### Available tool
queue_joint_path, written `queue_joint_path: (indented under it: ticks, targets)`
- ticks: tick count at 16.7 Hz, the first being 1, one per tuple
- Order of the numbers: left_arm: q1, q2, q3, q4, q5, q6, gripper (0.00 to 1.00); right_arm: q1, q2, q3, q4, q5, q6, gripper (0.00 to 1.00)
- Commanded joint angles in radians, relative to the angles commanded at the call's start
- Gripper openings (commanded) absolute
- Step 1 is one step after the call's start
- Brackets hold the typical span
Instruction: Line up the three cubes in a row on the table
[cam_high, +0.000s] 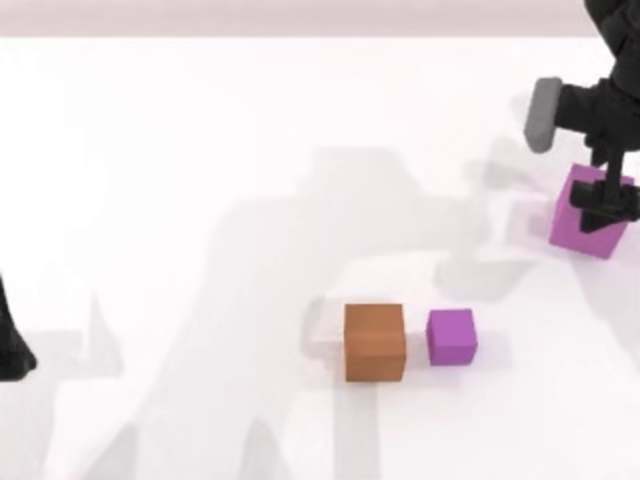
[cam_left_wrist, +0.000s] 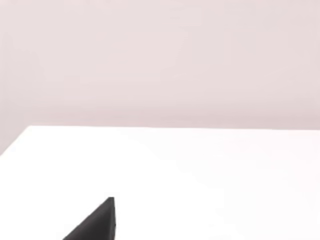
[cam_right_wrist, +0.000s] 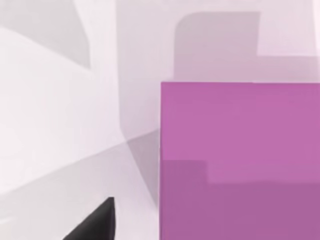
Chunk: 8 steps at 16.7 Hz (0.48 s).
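Note:
The larger magenta-purple cube (cam_high: 588, 222) sits on the table (cam_high: 200, 200) at the right, apart from the other two. My right gripper (cam_high: 606, 196) hangs open just over its top. In the right wrist view the cube (cam_right_wrist: 240, 160) fills much of the picture, and one dark fingertip (cam_right_wrist: 99, 225) stands clear of its side. The brown-orange cube (cam_high: 375, 342) and the small magenta-purple cube (cam_high: 451, 336) stand side by side near the table's front middle, a narrow gap between them. My left arm (cam_high: 12, 352) is parked at the left edge, and its fingertip (cam_left_wrist: 97, 225) shows over bare table.
The table's far edge (cam_high: 300, 37) runs along the top. Only the three cubes and the arms' grey shadows lie on the white surface.

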Motion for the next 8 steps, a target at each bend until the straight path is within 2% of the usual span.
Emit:
queue_joint_path:
  ticks: [4,8]
  targets:
    - [0.000,0.000,0.000,0.000,0.000,0.000,1.00,-0.001,0.034,-0.107,0.142,0.000,-0.001,1.00]
    - [0.000,0.000,0.000,0.000,0.000,0.000,1.00,-0.001,0.043,-0.132,0.174,0.001,-0.001,1.00]
